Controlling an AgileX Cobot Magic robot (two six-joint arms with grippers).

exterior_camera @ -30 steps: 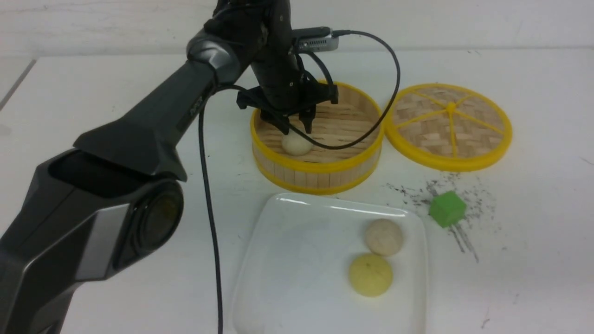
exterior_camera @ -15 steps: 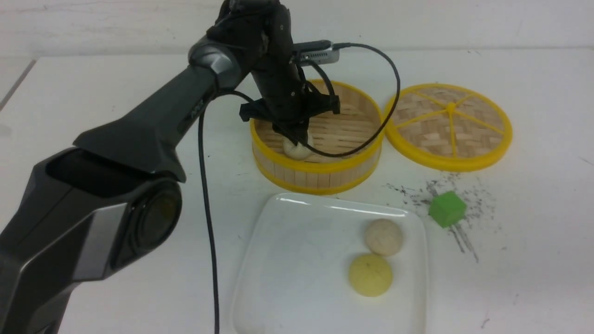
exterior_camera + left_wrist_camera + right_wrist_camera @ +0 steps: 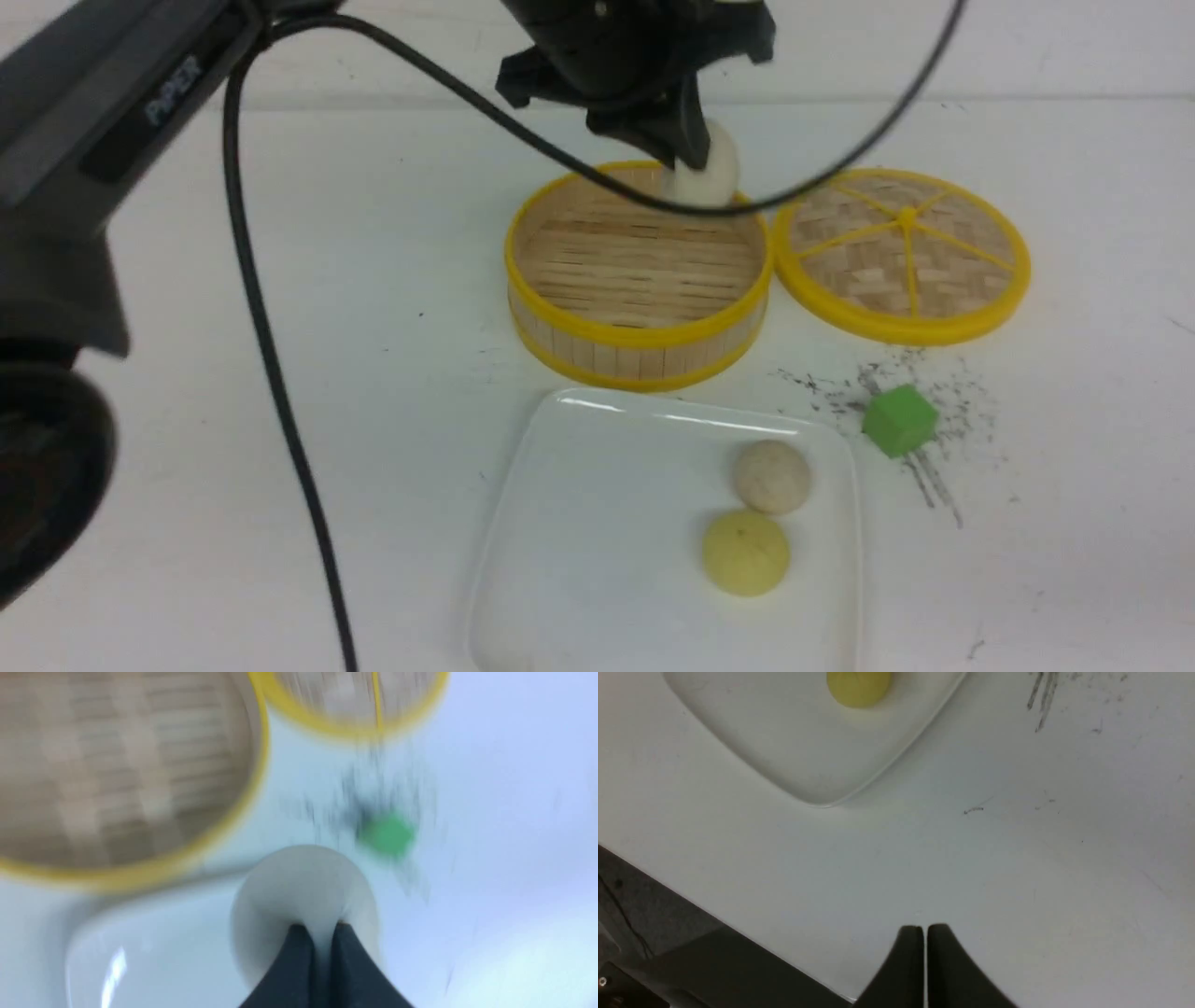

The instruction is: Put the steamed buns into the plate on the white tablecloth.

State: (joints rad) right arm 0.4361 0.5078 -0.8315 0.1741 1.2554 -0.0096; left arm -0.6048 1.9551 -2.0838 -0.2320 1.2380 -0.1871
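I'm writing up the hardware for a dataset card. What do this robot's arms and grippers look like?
The left arm is a dark grey angular shell with rounded black joints and white PIPER lettering; a thin black cable loops off it. The left gripper and right gripper both end in matte black tapered fingers. The right arm's body is out of view.

Left gripper (image 3: 691,154) is held high, jaws clamped on a bun (image 3: 719,170); right gripper (image 3: 925,929) is seen closed, empty.
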